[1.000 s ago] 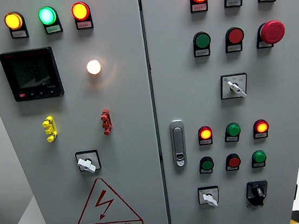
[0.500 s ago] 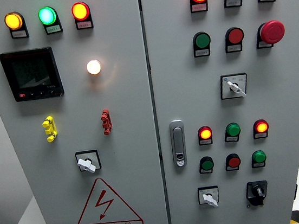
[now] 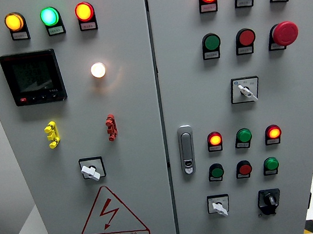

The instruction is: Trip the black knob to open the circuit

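The head view faces a grey electrical cabinet (image 3: 146, 221) with two doors, split by a vertical seam just left of the middle. No robot hand shows anywhere in this view, so whether either one is wide, narrow or holding something cannot be told.

The black knob (image 3: 268, 200) sits at the lower right of the right door, on a black square plate, close to the bottom edge. Its pointer hangs down and slightly left. Just to its left is a white-handled switch (image 3: 218, 206) on a pale plate, its handle tilted down to the right.

Above these two are two rows of three small round lights; in the upper row lit red lamps glow at the left and right. A silver door latch (image 3: 187, 149) stands upright near the seam. Higher on the right door is another white rotary selector (image 3: 245, 89), and at the upper right a large red mushroom button (image 3: 285, 32).

On the left door, a black display meter (image 3: 32, 77) sits upper left, with a glowing white lamp (image 3: 98, 70) to its right. Below them are a yellow lever (image 3: 52, 134) and a red lever (image 3: 111, 127), well apart. A red triangular shock warning sign (image 3: 112, 217) fills the lower part of that door.
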### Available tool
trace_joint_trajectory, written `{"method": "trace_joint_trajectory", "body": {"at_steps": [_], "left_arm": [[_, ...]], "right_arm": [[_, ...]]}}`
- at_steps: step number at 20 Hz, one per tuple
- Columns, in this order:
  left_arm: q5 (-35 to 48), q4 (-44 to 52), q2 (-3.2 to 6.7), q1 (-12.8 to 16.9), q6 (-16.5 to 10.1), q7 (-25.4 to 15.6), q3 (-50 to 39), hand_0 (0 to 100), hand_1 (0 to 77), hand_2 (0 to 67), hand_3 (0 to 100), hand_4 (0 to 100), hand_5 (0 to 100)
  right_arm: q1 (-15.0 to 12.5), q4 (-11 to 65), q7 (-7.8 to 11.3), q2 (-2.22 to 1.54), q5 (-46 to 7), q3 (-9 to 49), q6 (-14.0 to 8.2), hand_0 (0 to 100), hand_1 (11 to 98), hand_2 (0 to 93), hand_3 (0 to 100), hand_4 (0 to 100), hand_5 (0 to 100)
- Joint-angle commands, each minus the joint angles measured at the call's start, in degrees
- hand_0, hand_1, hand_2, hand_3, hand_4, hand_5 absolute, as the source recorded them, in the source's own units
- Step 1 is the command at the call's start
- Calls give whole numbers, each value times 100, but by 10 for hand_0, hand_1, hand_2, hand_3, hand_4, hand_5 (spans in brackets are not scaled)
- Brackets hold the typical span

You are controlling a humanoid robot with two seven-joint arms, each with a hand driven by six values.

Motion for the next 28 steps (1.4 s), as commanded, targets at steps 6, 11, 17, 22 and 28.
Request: {"method": "trace_joint_trajectory", "body": {"at_steps": [6, 11, 17, 22, 28], "left_arm": [[0, 0, -1, 0, 0, 0, 0, 0, 0, 195, 262, 97, 86], [0, 0, -1, 0, 0, 0, 0, 0, 0, 194, 262, 97, 86], [0, 0, -1, 0, 0, 0, 0, 0, 0, 195, 262, 97, 86], [0, 0, -1, 0, 0, 0, 0, 0, 0, 195, 262, 97, 86], [0, 0, -1, 0, 0, 0, 0, 0, 0, 195, 262, 98, 86]], "right_arm": [[244, 19, -237, 3, -1226, 1888, 61, 719, 335, 18, 95, 32, 140], [279, 10, -483, 3, -4084, 4546, 536, 711, 337, 17, 88, 24, 130], [692, -113, -458, -6, -3967, 4481, 650, 709, 332, 13, 85, 15, 122], [930, -307, -431, 12, -3464, 4608, 746, 706, 331, 11, 80, 7, 117], [930, -80, -449, 12, -6458, 7289, 1035, 699, 333, 9, 77, 2, 116]]}}
